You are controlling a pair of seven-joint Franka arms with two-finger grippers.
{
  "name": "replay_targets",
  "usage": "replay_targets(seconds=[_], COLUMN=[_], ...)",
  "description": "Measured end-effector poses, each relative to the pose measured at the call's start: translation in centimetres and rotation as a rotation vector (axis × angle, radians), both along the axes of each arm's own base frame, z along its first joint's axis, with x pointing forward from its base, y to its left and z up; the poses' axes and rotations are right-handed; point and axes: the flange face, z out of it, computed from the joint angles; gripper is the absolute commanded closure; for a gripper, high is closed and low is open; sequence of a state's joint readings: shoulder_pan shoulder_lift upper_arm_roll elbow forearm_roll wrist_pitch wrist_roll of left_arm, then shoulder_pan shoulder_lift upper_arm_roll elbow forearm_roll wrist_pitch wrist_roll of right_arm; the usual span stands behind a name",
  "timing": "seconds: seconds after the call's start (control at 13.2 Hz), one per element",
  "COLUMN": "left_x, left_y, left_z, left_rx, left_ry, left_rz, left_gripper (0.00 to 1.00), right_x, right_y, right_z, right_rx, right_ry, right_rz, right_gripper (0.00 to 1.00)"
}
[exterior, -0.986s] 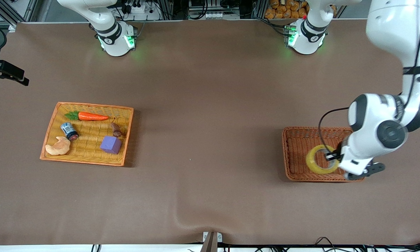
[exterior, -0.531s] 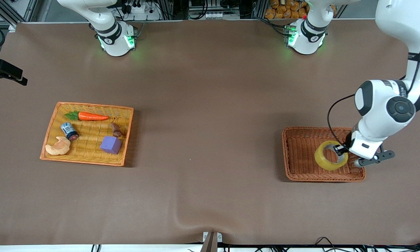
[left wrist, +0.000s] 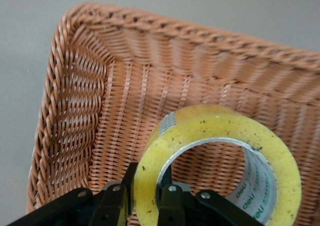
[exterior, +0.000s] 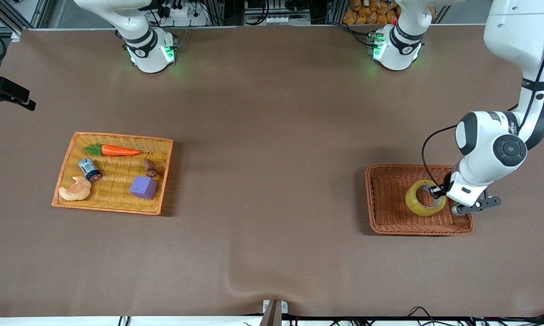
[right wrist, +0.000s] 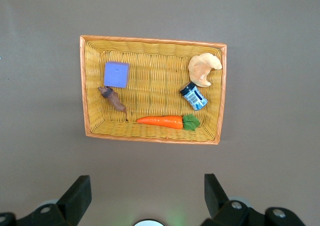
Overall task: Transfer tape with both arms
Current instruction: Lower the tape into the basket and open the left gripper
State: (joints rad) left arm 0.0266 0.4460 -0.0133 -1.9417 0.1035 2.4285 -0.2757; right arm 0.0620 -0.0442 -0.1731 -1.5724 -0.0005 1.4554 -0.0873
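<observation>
Lowered and tilted since a second ago: tape (exterior: pixel 425 198) now over the brown basket (exterior: pixel 389 199), wall clamped by left hand (exterior: pixel 436 192). Right hand (right wrist: pixel 145 191) spread, waiting over the yellow tray (exterior: pixel 68 158), well apart from basket.

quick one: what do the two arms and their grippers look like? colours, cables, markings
Both arms are glossy white with black joint rings; the bases glow green. The left arm has a round dark grey cap and a thin black cable looping to its wrist. The left gripper and right gripper have black two-finger jaws.
</observation>
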Motion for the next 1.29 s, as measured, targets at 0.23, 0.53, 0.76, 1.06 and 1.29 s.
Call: replay_targets(seconds=[0.23,0.53,0.76,1.06,1.29], left_x=[-0.2,-0.2,0.4,1.9,1.6], left_y=[0.0,-0.6,-1.9,-4.7,-6.1], left_z=[-1.7,-1.8,0.0,8.4,14.3], left_rx=[-0.002,-0.004,-0.008,-0.024,-0.021], left_ry=[0.023,0.025,-0.01,-0.152,-0.169], left_rz=[-0.001,-0.011,-0.032,-0.072,-0.09], left_gripper=[0.77,0.0,0.0,0.0,0.0], right_x=[0.0,0.0,0.0,0.0,0.0], right_y=[0.0,0.0,0.0,0.0,0.0], right_z=[0.0,0.0,0.0,0.0,0.0], right_rx=[0.0,0.0,0.0,0.0,0.0], right_ry=[0.0,0.0,0.0,0.0,0.0], right_rz=[0.0,0.0,0.0,0.0,0.0], right_gripper=[0.0,0.0,0.0,0.0,0.0])
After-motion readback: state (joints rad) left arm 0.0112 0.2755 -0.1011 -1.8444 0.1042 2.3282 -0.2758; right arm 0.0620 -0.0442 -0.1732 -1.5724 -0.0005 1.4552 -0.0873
